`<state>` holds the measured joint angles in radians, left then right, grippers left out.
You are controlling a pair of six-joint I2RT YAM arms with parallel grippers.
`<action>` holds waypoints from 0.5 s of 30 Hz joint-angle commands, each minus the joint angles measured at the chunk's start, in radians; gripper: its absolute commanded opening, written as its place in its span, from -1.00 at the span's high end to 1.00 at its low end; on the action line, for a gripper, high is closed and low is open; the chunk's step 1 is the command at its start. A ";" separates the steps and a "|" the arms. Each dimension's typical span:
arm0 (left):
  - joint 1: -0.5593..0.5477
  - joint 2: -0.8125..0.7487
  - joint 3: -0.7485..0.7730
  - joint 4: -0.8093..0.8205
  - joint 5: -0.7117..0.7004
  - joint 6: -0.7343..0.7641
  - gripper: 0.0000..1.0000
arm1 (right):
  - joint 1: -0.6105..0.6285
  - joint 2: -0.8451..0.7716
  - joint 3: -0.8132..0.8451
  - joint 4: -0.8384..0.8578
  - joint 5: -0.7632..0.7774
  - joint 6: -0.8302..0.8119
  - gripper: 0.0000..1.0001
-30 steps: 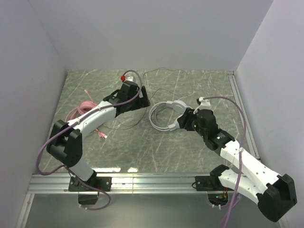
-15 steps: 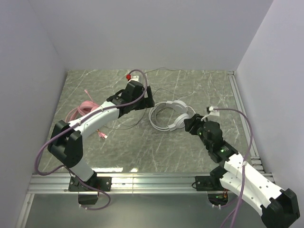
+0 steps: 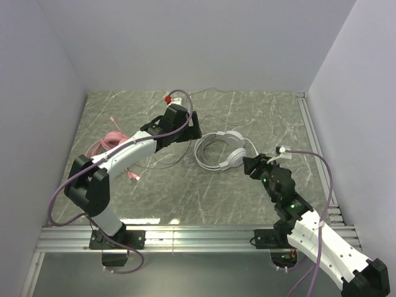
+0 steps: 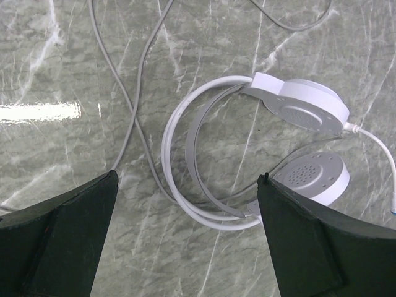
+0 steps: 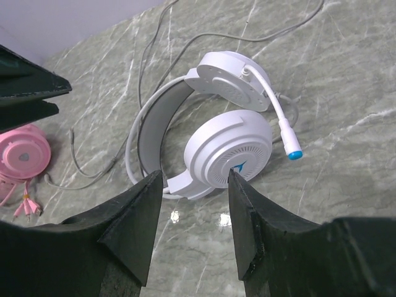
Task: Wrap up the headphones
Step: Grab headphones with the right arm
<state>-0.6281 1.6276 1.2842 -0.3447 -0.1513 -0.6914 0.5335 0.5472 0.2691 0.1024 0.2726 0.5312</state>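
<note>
Marble table w/ white walls carried 2 headsets: 1 pink, 1 white. Pink headset lay among loops of its cable, well behind L gripper and beside that arm. L gripper hung spread wide and empty above white headset, clear of it. White headset lay flat on its side, long axis approx. L-R in top view, w/ band arc toward L gripper and its 2 cups toward R gripper. Pale cable trailed loose under L gripper. R gripper's fingers were apart, holding nothing, cups just ahead. 1 mic boom w/ blue tip pointed R.
</note>
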 commanded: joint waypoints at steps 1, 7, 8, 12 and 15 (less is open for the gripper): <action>-0.004 0.024 0.059 0.013 -0.025 0.018 -0.96 | -0.004 0.008 0.004 0.049 0.019 0.003 -0.08; -0.005 0.132 0.157 -0.039 -0.030 0.027 -0.82 | -0.004 0.014 0.007 0.049 0.014 0.000 -0.08; -0.005 0.147 0.170 -0.054 -0.043 0.023 -0.76 | -0.003 0.013 0.007 0.049 0.014 0.000 -0.08; -0.005 0.212 0.188 -0.085 -0.050 0.023 -0.61 | -0.003 0.011 0.005 0.046 0.017 0.000 -0.08; -0.005 0.245 0.196 -0.106 -0.039 0.010 -0.35 | -0.003 0.017 0.007 0.048 0.016 -0.002 -0.08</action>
<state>-0.6285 1.8492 1.4368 -0.4137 -0.1825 -0.6930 0.5339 0.5648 0.2691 0.1120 0.2718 0.5312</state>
